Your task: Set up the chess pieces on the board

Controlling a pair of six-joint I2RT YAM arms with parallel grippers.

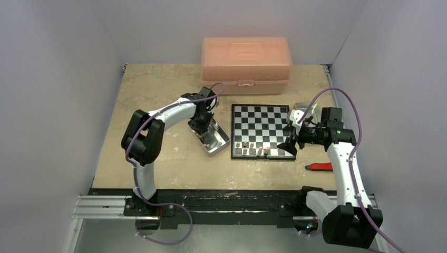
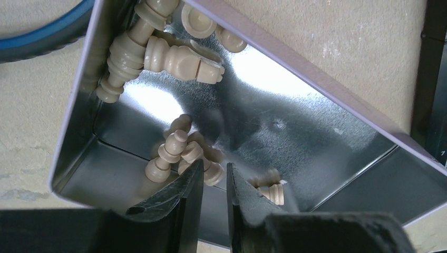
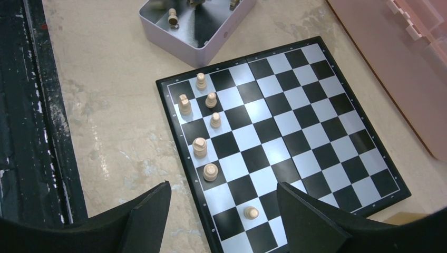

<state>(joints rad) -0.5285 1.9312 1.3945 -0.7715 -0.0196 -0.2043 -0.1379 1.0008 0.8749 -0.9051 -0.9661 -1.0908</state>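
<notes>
Top external: left gripper inside metal tin, beside board.
Left wrist: jaws narrowly parted, nothing clamped, tips among loose chess pieces; straddle one pawn squarely before closing.
Right wrist: right gripper wide open, empty, above board's edge.

Pink box, metal tin, red tool on table.

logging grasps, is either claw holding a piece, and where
Nothing held: right claw open over the board, left claw, its narrow gap empty, in the tin.
</notes>
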